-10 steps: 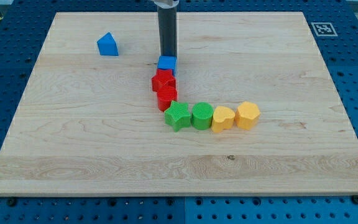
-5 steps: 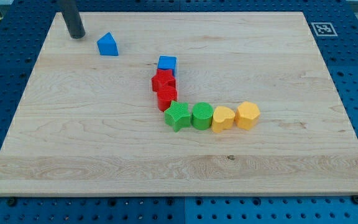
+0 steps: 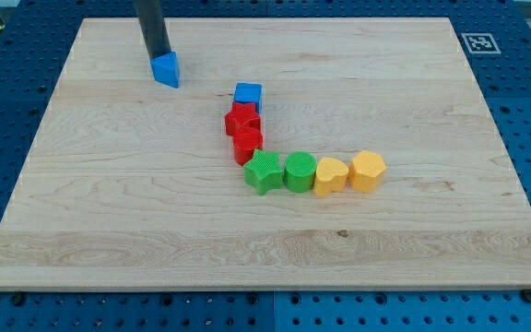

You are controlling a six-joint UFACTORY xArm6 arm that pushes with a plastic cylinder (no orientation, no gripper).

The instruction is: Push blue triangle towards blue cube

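Nearest lay a row of green and yellow blocks, then two red ones. Beyond, blue cube [image 3: 248, 95] sat touching the reds. Farther, blue triangle [image 3: 166, 69] stood well apart toward the view's left, my tip [image 3: 158, 57] pressed against its upper-left. Most pushing remained.

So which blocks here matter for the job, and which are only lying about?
For the job: my tip, touching the blue triangle; blue cube.

Lying about: two red blocks, green star, green block, yellow heart, yellow block.
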